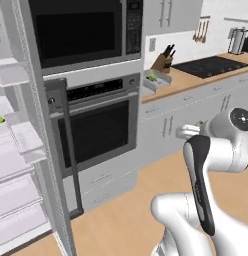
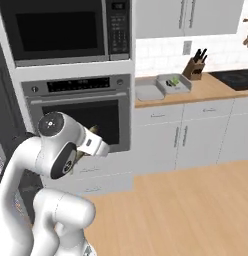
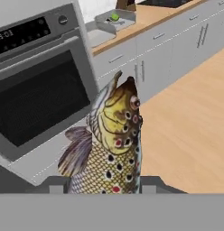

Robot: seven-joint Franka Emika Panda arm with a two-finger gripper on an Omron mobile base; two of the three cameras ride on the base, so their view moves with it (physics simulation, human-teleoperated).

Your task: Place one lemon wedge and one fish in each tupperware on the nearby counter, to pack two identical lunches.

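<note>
1. You are looking across a rendered kitchen: pale wood floor (image 2: pixel 196 210), grey cabinet fronts (image 2: pixel 186 137) and a white tiled wall behind the bench (image 2: pixel 216 87), whose top is light-brown wood grain.
2. A tall oven column stands left of the bench, with a dark microwave (image 2: pixel 61 30) over a steel wall oven (image 2: pixel 78 112). In the left base view, open fridge shelves (image 1: pixel 16 145) fill the left edge, a small green piece (image 1: pixel 0 118) lying on one.
3. A black stovetop (image 1: pixel 211 66) sits further along the bench, with a knife block (image 2: pixel 195 67) against the wall and utensils (image 1: pixel 201 31) hanging above.
4. Two pale-grey tupperware containers rest side by side on the bench end nearest the oven: the near tupperware (image 2: pixel 147 92) looks bare, and the far tupperware (image 2: pixel 173 83) carries a lemon wedge (image 2: pixel 170 82), with something darker beside it too small to make out.
5. The oven display in the hand view shows digits too blurred to read with certainty; no brand is legible.
6. The fish (image 3: pixel 111 144), speckled brown and gold with a grey fin, stands head-up between the tips of the claw (image 3: pixel 99 187), which is closed on its body, well away from the bench and in front of the oven.
7. In the right base view the fish is mostly masked by the claw.
</note>
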